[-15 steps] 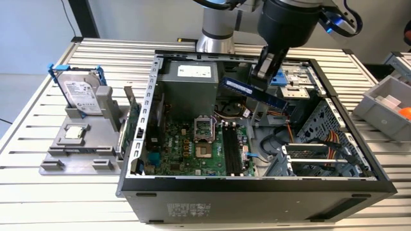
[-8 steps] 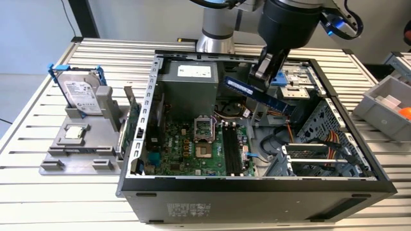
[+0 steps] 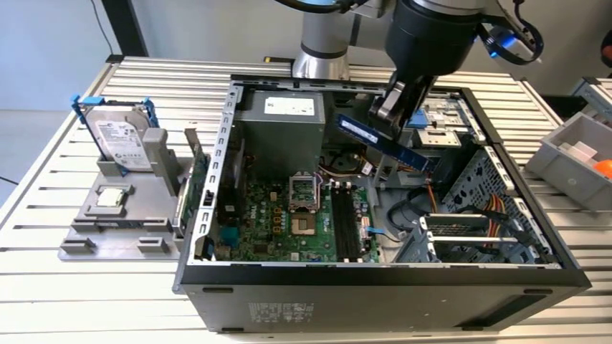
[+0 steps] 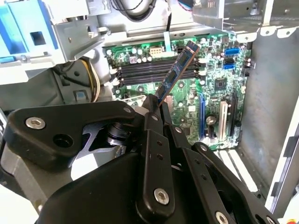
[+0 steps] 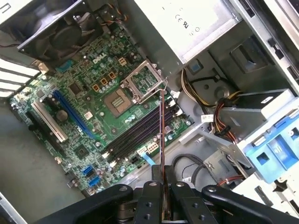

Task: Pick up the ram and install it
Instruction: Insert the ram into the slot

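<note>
A: Where's the ram (image 3: 386, 144) right now?

B: Clamped near its middle in the end effector (image 3: 394, 109), held tilted in the air above the open computer case (image 3: 383, 275), over the green motherboard (image 3: 287, 222). In the second wrist view the stick (image 4: 176, 73) juts out from between the clenched fingers (image 4: 154, 122).

A: What would make the seating go well?

B: I'd judge it needs levelling so its long edge runs parallel to the memory slots (image 5: 140, 133), then centring over one slot before pressing straight down. A skewed entry could jam it.

A: And the count?

B: One ram stick, one arm. Four dark memory slots side by side, as far as I can tell. On the counter (image 3: 96, 287), on the exterior view's left, a single hard drive (image 3: 122, 143) stands in a grey holder (image 3: 120, 229).
</note>
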Tool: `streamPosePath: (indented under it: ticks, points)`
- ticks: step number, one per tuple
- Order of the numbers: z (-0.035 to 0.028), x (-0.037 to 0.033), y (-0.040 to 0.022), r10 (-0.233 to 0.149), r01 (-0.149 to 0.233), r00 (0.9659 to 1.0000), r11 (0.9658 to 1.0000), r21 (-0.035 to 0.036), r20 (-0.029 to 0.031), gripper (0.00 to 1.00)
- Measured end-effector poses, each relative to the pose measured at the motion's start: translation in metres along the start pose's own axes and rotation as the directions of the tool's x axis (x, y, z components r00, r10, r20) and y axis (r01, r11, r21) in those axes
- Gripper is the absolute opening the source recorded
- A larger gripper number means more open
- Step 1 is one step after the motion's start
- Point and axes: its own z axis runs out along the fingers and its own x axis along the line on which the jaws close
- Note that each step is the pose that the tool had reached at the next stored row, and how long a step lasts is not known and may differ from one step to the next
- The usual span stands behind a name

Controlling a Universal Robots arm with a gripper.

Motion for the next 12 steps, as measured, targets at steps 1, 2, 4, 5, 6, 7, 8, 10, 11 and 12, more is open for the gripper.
streamPosePath:
  ticks: [1, 2, 4, 5, 6, 7, 8, 10, 11, 12]
  points:
    - [0.0, 0.0004, -0.0003, 0.009, -0.009, 1.0, 1.0, 0.0003, 0.0003, 0.0]
    - [0.0, 0.0007, -0.0006, 0.019, -0.019, 0.9998, 0.9998, 0.0006, 0.0004, 0.0]
    - [0.0, 0.0013, -0.0011, 0.039, -0.039, 0.9993, 0.9993, 0.0012, 0.0008, 0.0]
    - [0.0, 0.0015, -0.0013, 0.048, -0.048, 0.9988, 0.9988, 0.0015, 0.0011, 0.0]
    - [0.0001, 0.0016, -0.0015, 0.06, -0.06, 0.9982, 0.9982, 0.0018, 0.0014, 0.0]
    - [0.0001, 0.0017, -0.0016, 0.071, -0.071, 0.9975, 0.9975, 0.0022, 0.0016, 0.0]
    - [0.0, 0.0018, -0.0017, 0.082, -0.082, 0.9967, 0.9967, 0.0025, 0.0018, 0.0]
    - [0.0001, 0.0021, -0.0019, 0.105, -0.105, 0.9945, 0.9945, 0.0032, 0.0023, 0.0]
    - [0.0001, 0.0023, -0.002, 0.116, -0.116, 0.9933, 0.9933, 0.0035, 0.0025, 0.0]
    - [0.0001, 0.0024, -0.0021, 0.127, -0.127, 0.992, 0.992, 0.0039, 0.0028, 0.0]
